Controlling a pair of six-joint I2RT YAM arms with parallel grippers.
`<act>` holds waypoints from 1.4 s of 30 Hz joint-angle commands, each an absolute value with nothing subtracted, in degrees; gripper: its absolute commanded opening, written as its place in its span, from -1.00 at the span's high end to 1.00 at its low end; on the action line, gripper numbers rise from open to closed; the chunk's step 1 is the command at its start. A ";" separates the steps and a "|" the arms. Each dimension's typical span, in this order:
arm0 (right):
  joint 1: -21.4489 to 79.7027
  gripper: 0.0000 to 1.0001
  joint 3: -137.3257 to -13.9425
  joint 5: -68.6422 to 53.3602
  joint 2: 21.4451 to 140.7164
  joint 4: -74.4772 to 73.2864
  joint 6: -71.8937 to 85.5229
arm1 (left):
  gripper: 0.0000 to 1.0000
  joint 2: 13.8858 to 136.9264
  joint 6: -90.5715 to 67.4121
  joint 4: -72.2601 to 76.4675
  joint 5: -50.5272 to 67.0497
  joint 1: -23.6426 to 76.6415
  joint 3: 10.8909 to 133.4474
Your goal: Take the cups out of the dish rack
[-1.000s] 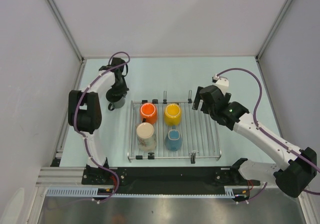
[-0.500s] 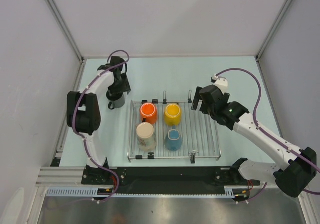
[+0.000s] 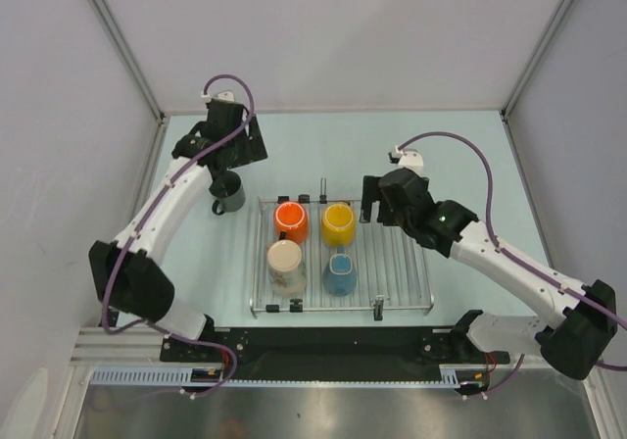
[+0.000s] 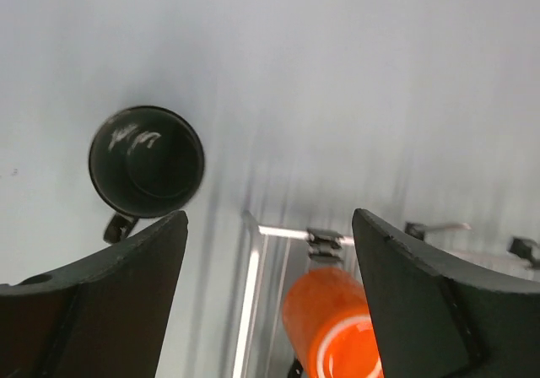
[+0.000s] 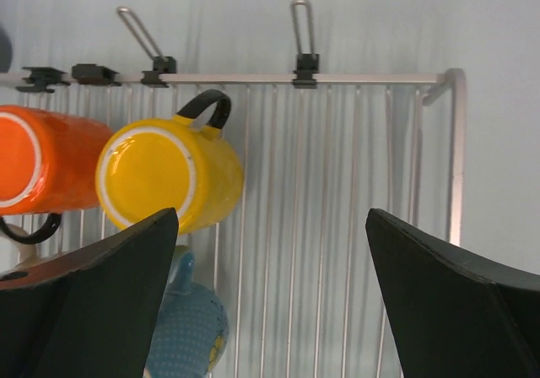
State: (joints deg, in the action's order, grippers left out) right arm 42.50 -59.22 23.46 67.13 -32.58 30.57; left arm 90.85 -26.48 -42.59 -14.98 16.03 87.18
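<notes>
The dark grey-green cup point(image 3: 231, 196) point(image 4: 147, 162) stands upright on the table, just left of the dish rack point(image 3: 397, 263) point(image 4: 253, 285) point(image 5: 337, 251). My left gripper point(image 3: 235, 165) point(image 4: 270, 294) hangs open above it, holding nothing. On the rack lie the orange cup point(image 3: 291, 220) point(image 4: 333, 319) point(image 5: 42, 171), the yellow cup point(image 3: 338, 223) point(image 5: 169, 180), the cream cup point(image 3: 285, 266) and the blue cup point(image 3: 340, 273) point(image 5: 190, 332). My right gripper point(image 3: 368, 200) point(image 5: 270, 302) is open over the rack's bare bars, just right of the yellow cup.
Two short upright posts point(image 3: 323, 184) point(image 5: 301, 24) rise from the rack's far edge. White walls and metal frame rails point(image 3: 118, 57) close in the table on three sides.
My left gripper has opened, let go of the dark cup and lifted away from it. My right gripper has moved left toward the yellow cup.
</notes>
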 commanded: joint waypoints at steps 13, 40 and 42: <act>51.33 -0.99 -75.58 23.82 85.51 -31.38 24.70 | -0.73 58.01 -29.27 -30.14 -13.71 21.71 61.88; 52.47 -0.99 -79.45 25.84 100.02 -34.10 29.09 | -0.82 53.70 -28.12 -29.09 -13.36 22.15 53.53; 52.47 -0.99 -79.45 25.49 100.37 -34.36 29.35 | -0.82 53.70 -28.12 -29.00 -13.36 22.15 53.44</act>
